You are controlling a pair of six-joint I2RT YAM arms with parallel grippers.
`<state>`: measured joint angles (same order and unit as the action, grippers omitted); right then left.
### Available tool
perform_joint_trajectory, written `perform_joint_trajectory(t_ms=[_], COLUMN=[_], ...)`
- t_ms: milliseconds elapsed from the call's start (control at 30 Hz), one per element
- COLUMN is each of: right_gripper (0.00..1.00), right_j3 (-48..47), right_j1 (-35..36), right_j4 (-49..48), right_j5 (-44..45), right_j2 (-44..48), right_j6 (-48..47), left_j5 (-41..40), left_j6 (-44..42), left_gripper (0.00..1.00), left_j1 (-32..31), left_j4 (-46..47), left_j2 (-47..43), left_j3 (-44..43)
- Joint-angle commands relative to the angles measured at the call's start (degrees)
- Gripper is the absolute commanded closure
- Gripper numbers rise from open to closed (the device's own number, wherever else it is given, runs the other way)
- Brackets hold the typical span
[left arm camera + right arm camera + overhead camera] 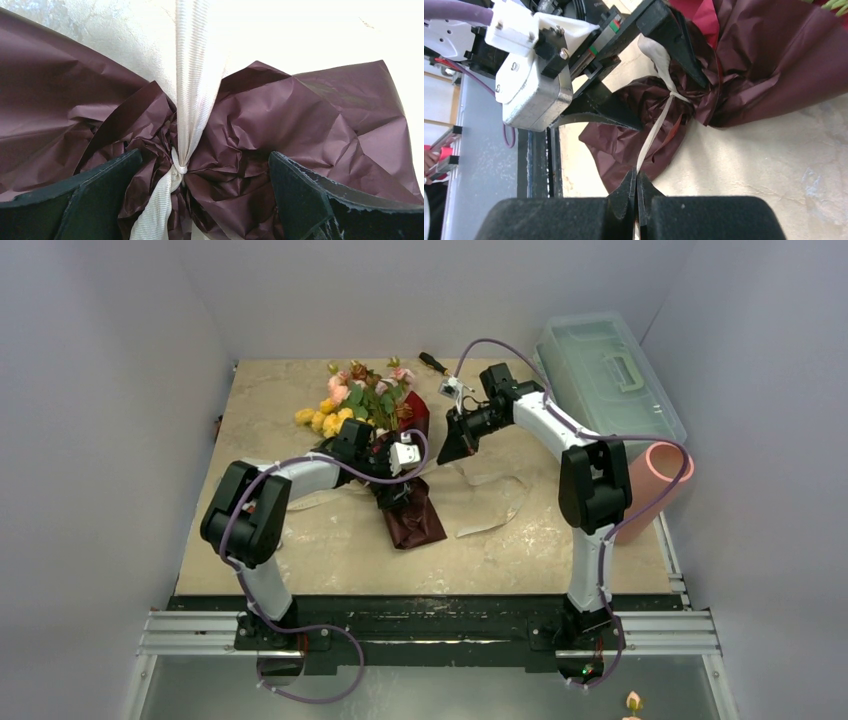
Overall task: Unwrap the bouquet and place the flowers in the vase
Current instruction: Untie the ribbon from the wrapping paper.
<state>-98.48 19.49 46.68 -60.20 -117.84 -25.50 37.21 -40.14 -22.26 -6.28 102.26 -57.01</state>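
Marble tabletop (560, 540): my left arm (290, 480) folds inward, left gripper (204, 160) spread astride the tied waist of the bouquet (412, 520). The right wrist and top external views show my right gripper (636, 175) pinching the ribbon (659, 120). Beyond, the vase (650, 485) is at the right edge.

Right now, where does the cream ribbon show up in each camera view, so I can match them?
Top external: ribbon lies looped right of the dark red paper.
Left wrist: ribbon runs down the centre from the top edge to the knot.
Right wrist: thin ribbon strand from the knot down into the shut right tool.
Shared landmark: the dark red paper.
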Motion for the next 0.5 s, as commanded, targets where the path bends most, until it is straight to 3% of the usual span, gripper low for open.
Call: perform_joint_trajectory(t_ms=[0,200,467], right_gripper=[1.0,1.0,1.0], right_j3=[2.84,2.66,-8.6], right_j1=[-1.01,1.37,0.92], right_j4=[-0.69,2.95,8.43], right_j5=[-0.5,1.79,-10.24], right_j2=[2.7,1.13,2.12], right_j6=[0.82,-3.83,-1.33], left_j5=[-7.47,-7.01,-6.62], left_j6=[-1.61,-1.33,-1.44], left_gripper=[0.0,0.0,0.0], left_j1=[1.52,1.52,1.61], left_j4=[-8.21,-8.44,-7.92], left_j2=[3.95,4.51,4.62], left_j3=[0.95,0.41,0.15])
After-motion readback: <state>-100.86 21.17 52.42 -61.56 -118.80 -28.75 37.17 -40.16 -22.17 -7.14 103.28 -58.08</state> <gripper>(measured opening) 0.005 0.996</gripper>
